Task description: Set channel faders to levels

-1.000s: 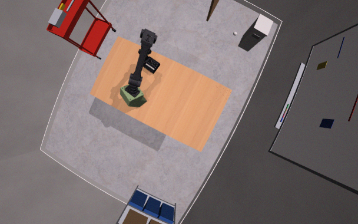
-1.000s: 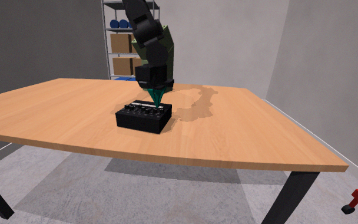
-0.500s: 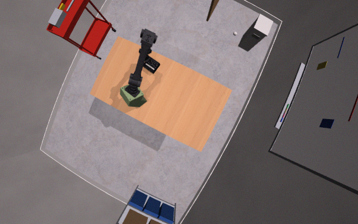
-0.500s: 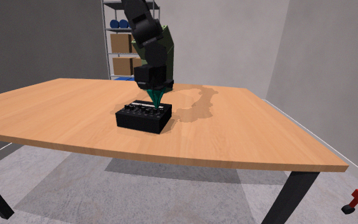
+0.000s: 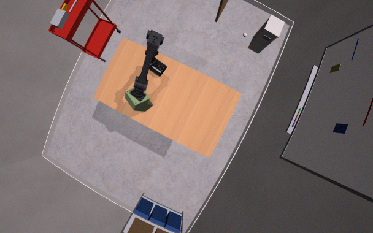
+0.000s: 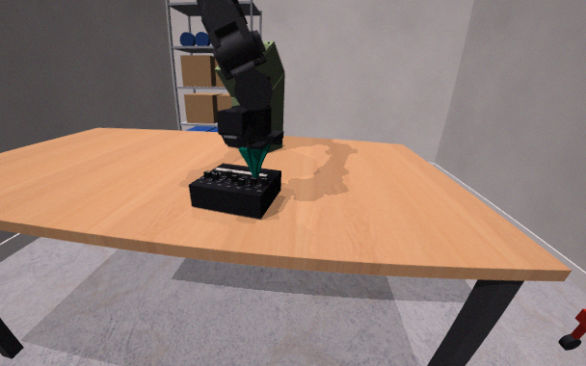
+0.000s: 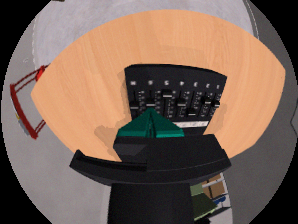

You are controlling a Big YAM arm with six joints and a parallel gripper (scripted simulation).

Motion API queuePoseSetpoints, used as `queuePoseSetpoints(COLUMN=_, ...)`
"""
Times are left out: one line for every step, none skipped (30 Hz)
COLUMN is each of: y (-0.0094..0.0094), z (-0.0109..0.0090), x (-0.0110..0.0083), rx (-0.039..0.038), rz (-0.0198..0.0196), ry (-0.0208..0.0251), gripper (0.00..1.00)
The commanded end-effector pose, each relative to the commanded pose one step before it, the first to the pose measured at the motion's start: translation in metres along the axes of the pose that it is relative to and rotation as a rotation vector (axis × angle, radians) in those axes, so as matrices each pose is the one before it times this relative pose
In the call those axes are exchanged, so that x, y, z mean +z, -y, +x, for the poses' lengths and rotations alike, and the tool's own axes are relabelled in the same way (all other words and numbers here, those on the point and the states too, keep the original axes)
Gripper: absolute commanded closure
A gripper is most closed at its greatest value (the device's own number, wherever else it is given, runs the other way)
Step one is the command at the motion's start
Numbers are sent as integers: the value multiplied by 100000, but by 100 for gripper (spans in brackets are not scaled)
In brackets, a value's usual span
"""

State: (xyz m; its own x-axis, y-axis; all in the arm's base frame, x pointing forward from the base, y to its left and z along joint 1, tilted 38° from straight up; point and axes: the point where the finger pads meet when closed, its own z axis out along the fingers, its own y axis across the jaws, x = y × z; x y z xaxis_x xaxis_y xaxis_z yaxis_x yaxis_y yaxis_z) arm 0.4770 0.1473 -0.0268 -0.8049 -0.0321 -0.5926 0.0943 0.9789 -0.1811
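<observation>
Your lighting desk (image 5: 157, 67) (image 6: 226, 199) (image 7: 175, 75), a small blk box, sits flat on the wood bench (image 5: 184, 95) (image 6: 386, 217) (image 7: 150, 37), near the bench's long edge in the top view. In the wrist view, its panel has a row of sliding faders w/ pale scale marks, a white tape strip (image 6: 241, 171) (image 7: 194, 124) on the side toward the gripper, & labels along the opposite side, M at the left end, then 6 down to 1. The fader 5 cap (image 7: 167, 93) is farthest from the tape; the fader 3 cap (image 7: 191, 112) is nearer it than 5's. The tape's writing is too small to read.

Your teal jaws (image 6: 255, 174) are together w/ nothing between them, pointing down at the desk, tips right by the fader 6 cap (image 7: 150, 103); you can't tell if they touch it. The master fader cap (image 7: 134, 105) is just beside, to the left in the wrist view.

Your blk arm (image 5: 148, 61) (image 6: 253, 89) reaches over the bench from a green mount (image 5: 142, 105) (image 6: 277, 96).
</observation>
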Motion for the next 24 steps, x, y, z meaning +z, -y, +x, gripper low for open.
queuePoseSetpoints(y=261, z=-566, x=572, rx=-887, rz=653, ry=-381, gripper=100)
queuePoseSetpoints(y=9, z=-11, x=0, rx=-55, rz=34, ry=-109, gripper=100)
queuePoseSetpoints(y=-10, z=-61, x=0, rx=52, rz=-43, ry=99, gripper=100)
queuePoseSetpoints(y=-7, z=-52, x=0, rx=41, rz=-25, ry=81, gripper=100)
queuePoseSetpoints(y=-7, z=-56, x=0, rx=53, rz=-25, ry=108, gripper=100)
queuePoseSetpoints(y=4, z=-21, x=0, rx=-10, rz=17, ry=-16, gripper=100)
queuePoseSetpoints(y=5, z=-13, x=0, rx=-19, rz=22, ry=-34, gripper=100)
queuePoseSetpoints(y=-7, z=-36, x=0, rx=35, rz=-27, ry=67, gripper=100)
queuePoseSetpoints(y=-5, z=-31, x=0, rx=30, rz=-20, ry=59, gripper=100)
queuePoseSetpoints(y=-3, z=-23, x=0, rx=20, rz=-12, ry=40, gripper=100)
queuePoseSetpoints(y=3, z=-4, x=0, rx=-12, rz=12, ry=-21, gripper=100)
queuePoseSetpoints(y=0, z=-9, x=0, rx=3, rz=2, ry=6, gripper=100)
queuePoseSetpoints(y=-3, z=-14, x=0, rx=18, rz=-12, ry=35, gripper=100)
queuePoseSetpoints(y=0, z=0, x=0, rx=0, rz=0, ry=0, gripper=100)
queuePoseSetpoints(y=0, z=0, x=0, rx=0, rz=0, ry=0, gripper=100)
queuePoseSetpoints(y=-5, z=-19, x=0, rx=31, rz=-21, ry=62, gripper=100)
queuePoseSetpoints(y=1, z=1, x=0, rx=-6, rz=3, ry=-11, gripper=100)
queuePoseSetpoints(y=0, z=1, x=0, rx=-2, rz=2, ry=-5, gripper=100)
queuePoseSetpoints(y=0, z=0, x=0, rx=0, rz=1, ry=0, gripper=100)
queuePoseSetpoints(y=0, z=0, x=0, rx=0, rz=0, ry=0, gripper=100)
queuePoseSetpoints(y=0, z=0, x=0, rx=0, rz=0, ry=0, gripper=100)
queuePoseSetpoints(y=0, z=0, x=0, rx=0, rz=0, ry=0, gripper=100)
queuePoseSetpoints(y=0, z=0, x=0, rx=0, rz=0, ry=0, gripper=100)
queuePoseSetpoints(y=0, z=0, x=0, rx=0, rz=0, ry=0, gripper=100)
